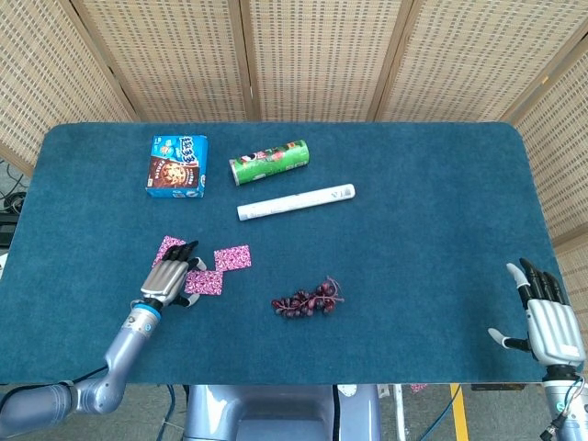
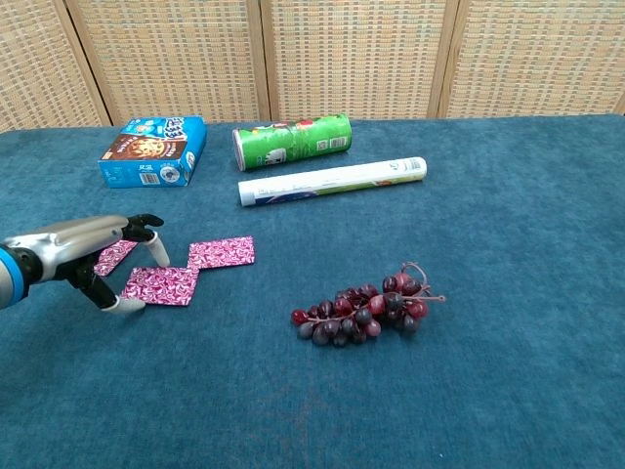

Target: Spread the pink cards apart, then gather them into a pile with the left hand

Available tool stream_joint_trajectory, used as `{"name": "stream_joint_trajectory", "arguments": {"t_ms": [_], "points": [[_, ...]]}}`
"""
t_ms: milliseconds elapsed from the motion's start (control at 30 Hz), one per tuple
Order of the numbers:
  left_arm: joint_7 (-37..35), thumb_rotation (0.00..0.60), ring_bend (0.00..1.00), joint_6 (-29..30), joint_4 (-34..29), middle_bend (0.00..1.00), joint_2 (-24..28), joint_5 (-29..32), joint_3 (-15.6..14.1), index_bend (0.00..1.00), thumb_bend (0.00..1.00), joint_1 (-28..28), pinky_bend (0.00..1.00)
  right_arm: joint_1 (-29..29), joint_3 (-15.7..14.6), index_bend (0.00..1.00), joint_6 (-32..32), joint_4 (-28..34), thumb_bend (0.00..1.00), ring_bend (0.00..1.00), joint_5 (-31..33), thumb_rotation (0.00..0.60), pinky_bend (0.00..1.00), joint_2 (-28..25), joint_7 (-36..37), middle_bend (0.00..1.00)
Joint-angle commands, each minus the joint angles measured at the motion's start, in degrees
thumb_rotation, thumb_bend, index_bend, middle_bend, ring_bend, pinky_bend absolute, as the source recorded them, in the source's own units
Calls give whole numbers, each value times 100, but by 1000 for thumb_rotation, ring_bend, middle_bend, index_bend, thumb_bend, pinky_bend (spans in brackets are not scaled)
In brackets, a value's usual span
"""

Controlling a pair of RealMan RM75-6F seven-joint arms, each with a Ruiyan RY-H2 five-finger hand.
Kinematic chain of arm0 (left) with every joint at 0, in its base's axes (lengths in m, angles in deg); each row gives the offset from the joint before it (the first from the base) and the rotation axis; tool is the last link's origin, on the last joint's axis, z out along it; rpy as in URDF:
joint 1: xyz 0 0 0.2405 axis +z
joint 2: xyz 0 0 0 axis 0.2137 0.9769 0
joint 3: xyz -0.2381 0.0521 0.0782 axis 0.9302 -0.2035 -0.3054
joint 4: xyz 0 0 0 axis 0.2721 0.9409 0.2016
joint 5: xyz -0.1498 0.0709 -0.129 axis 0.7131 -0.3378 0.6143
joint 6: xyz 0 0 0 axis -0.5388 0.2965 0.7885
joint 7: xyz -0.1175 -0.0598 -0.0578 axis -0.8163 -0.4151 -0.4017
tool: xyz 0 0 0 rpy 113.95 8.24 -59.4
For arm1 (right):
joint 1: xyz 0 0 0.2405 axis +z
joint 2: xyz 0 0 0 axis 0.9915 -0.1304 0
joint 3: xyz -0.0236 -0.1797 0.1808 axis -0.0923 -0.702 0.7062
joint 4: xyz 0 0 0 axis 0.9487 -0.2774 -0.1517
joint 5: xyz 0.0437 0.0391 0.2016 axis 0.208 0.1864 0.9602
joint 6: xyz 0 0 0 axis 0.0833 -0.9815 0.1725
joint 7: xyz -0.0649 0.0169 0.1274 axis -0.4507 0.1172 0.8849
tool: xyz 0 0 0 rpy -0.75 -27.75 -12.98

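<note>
Three pink patterned cards lie on the blue cloth, left of centre. One card (image 1: 232,258) (image 2: 222,252) lies flat to the right. A nearer card (image 1: 204,282) (image 2: 161,285) touches its corner. A third card (image 1: 168,245) (image 2: 115,257) is partly hidden behind my left hand (image 1: 166,278) (image 2: 83,249). That hand hovers low over the cards with its fingers apart, and a fingertip (image 2: 156,258) comes down at the nearer card's far edge; it holds nothing. My right hand (image 1: 549,318) rests open, off the table's near right corner, seen only in the head view.
A bunch of dark grapes (image 1: 307,299) (image 2: 363,305) lies right of the cards. Further back are a white tube (image 1: 296,202) (image 2: 332,181), a green can on its side (image 1: 269,162) (image 2: 292,142) and a blue cookie box (image 1: 176,166) (image 2: 153,150).
</note>
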Motion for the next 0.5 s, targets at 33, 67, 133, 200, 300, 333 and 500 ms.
{"name": "stream_joint_trajectory", "arguments": {"t_ms": [33, 67, 133, 200, 300, 333, 500], "points": [[-23, 600, 0, -5, -47, 0, 119, 82, 87, 709, 308, -3, 0, -1, -1, 68, -1, 0, 131, 0, -1, 600, 0, -1, 4, 0], [-36, 600, 0, -5, -64, 0, 178, 128, 129, 709, 307, -2, 0, -1, -1, 68, -2, 0, 131, 0, -3, 600, 0, 0, 2, 0], [-65, 600, 0, -17, -84, 0, 276, 213, 198, 709, 306, -1, 0, 1, -1, 68, 0, 0, 131, 0, -3, 600, 0, 0, -2, 0], [-105, 600, 0, -43, -91, 0, 386, 327, 273, 709, 305, 2, 0, 0, -2, 68, -2, -1, 129, 0, -5, 600, 0, 1, -3, 0], [-165, 600, 0, -110, -62, 0, 519, 567, 379, 709, 303, 10, 0, 0, -4, 68, -4, 0, 129, 0, -9, 600, 0, 0, -6, 0], [-186, 600, 0, -134, -53, 0, 546, 634, 407, 709, 303, 10, 0, 0, -4, 68, -5, 0, 129, 0, -10, 600, 0, 1, -7, 0], [-258, 600, 0, -302, 19, 0, 703, 1160, 567, 709, 301, -1, 0, 5, -4, 68, 4, 6, 131, 0, -6, 600, 0, 2, -15, 0]]}}
